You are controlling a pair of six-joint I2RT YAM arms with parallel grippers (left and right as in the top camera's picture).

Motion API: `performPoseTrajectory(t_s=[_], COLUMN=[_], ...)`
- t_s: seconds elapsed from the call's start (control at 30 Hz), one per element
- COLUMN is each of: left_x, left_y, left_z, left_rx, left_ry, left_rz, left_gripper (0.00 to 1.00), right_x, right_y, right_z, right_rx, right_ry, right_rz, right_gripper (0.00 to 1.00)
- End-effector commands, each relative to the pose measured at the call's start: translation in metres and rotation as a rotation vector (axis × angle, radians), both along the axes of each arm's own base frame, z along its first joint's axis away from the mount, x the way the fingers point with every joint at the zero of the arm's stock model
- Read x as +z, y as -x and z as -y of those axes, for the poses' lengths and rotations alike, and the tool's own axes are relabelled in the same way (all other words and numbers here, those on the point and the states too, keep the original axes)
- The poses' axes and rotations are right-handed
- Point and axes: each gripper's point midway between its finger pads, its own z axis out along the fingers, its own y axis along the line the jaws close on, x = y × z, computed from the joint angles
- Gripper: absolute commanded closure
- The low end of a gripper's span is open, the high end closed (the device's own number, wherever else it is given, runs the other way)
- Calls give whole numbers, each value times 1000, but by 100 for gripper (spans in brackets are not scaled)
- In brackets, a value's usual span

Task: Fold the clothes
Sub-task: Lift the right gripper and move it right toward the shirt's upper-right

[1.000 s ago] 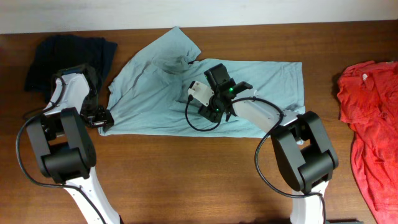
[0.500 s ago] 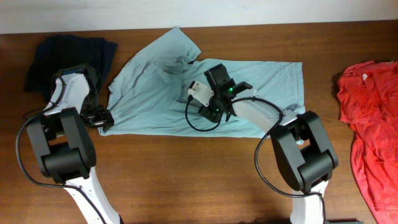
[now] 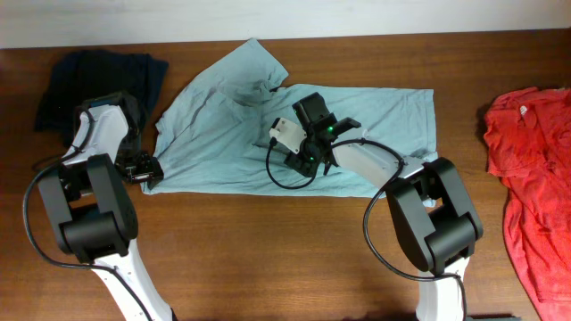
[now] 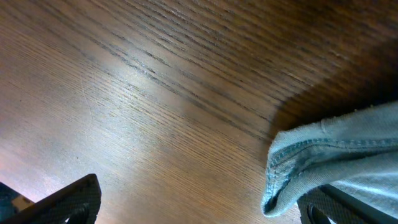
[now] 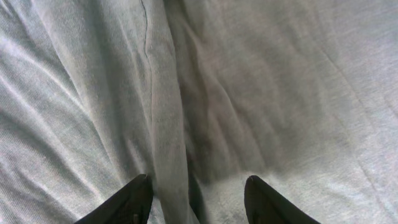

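The clothes lie in three places. A pale grey-teal T-shirt [image 3: 357,116] is spread flat at the table's back centre. My left gripper [image 3: 147,171] sits at its lower-left corner, low over the wood. In the left wrist view the left gripper [image 4: 199,211] is open wide, and the shirt's hem corner [image 4: 298,162] drapes over the right finger [image 4: 348,208]. My right gripper [image 3: 302,157] is over the shirt's middle. In the right wrist view the right gripper [image 5: 198,202] is open, its tips on the cloth. A raised fold [image 5: 165,124] runs between them, close to the left finger [image 5: 124,202].
A dark navy garment [image 3: 98,71] is bunched at the back left, just behind my left arm. A red shirt [image 3: 531,169] lies along the right edge. Bare wooden table [image 3: 268,250] stretches along the front, between the two arm bases.
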Motion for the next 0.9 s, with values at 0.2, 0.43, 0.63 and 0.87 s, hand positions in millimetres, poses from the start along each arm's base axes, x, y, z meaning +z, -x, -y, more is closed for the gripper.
performPoseTrajectory(t_s=[0.2,0.43,0.63,0.87], left_x=[-7,-7,-7,-7], left_y=[5,5,5,5], left_z=[-4,-4,-4,-4], left_rx=[2,2,1,1], left_ry=[-16,-16,-16,-16], left_rz=[-28,-28,-28,-27], left_gripper=[1,0,1,1], right_x=[-10,-9,-8,-6], right_y=[6,1,-19,-36], right_z=[-2,-2,21,46], right_rx=[2,-3,-68,-130], right_ry=[0,-1,53,38], right_rz=[-25,-5,56,66], right_gripper=[82,96,96,96])
